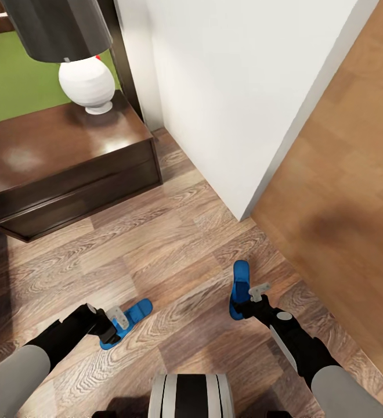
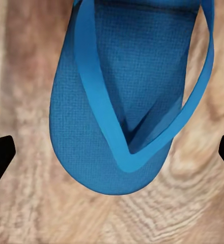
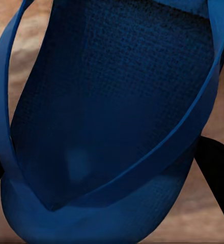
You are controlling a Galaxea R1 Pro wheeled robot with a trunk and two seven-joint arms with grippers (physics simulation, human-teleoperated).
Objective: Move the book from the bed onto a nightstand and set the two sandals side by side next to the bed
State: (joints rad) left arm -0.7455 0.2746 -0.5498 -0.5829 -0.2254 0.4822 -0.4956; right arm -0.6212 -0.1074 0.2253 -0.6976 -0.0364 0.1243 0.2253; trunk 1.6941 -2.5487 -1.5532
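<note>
Blue thong-strapped sandals lie on the plank floor (image 1: 174,255), well apart. My left claw (image 1: 115,323) spreads wide around one sandal (image 1: 130,319). My right claw (image 1: 255,295) straddles the other sandal (image 1: 238,287); whether it grips I cannot tell.

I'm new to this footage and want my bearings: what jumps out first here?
Two bright blue sandals stand out on the brown plank floor: the left sandal at the left gripper, the right sandal at the right gripper. Behind them, a white-based lamp stands on the dark nightstand.

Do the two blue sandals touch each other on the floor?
Apart. The head view shows bare wood floor between the sandal at the left gripper and the sandal at the right gripper.
</note>
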